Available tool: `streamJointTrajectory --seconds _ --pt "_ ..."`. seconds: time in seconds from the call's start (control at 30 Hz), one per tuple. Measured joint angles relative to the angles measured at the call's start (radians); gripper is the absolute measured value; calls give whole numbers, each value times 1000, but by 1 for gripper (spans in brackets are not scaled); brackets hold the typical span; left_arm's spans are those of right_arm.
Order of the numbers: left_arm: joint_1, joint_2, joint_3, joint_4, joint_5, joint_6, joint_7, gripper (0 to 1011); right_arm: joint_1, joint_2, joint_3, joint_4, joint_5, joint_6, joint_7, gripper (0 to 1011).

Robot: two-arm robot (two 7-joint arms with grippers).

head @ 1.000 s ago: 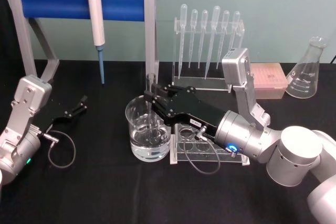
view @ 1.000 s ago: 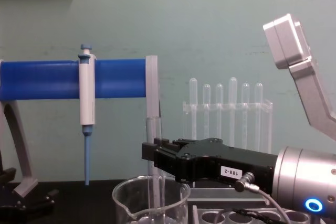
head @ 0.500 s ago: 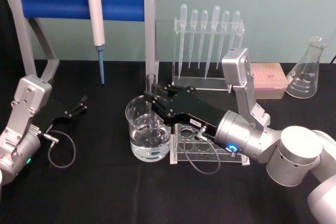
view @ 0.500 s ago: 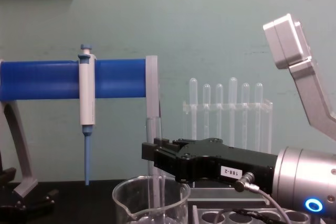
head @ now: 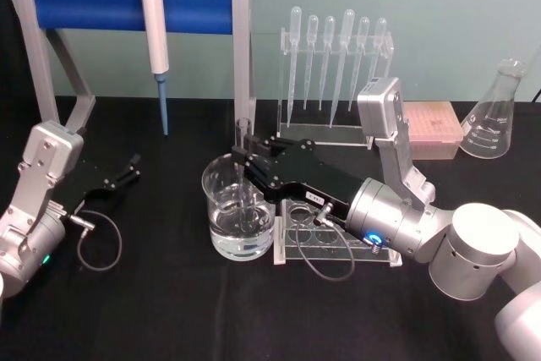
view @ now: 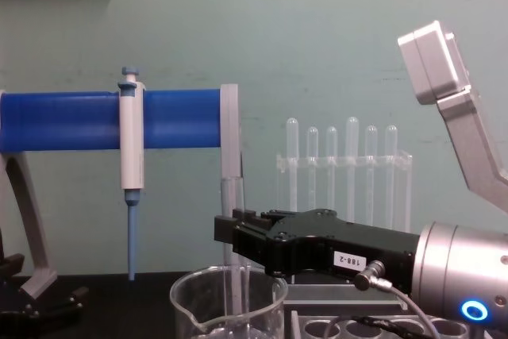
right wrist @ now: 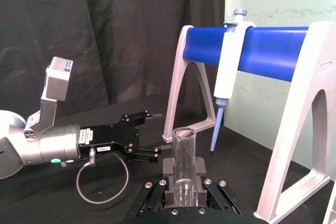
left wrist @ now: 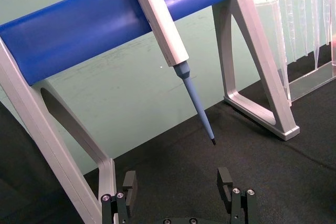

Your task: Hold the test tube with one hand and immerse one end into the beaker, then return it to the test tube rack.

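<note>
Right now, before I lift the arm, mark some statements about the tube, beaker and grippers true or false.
1. The right gripper is shut on the test tube. True.
2. The beaker stands beside the test tube rack. True.
3. The test tube lies flat in the test tube rack. False: it stands upright, lower end inside the beaker.
4. The left gripper holds the pipettor. False: it is parked open at the left; the pipettor hangs on the blue bar.
5. The beaker holds clear liquid. True.
</note>
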Motion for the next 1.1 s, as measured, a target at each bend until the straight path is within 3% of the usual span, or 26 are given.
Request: streamJointTrajectory --seconds 1.1 --pt "0 0 0 0 0 0 0 1000 0 0 0 0 0 0 0 223"
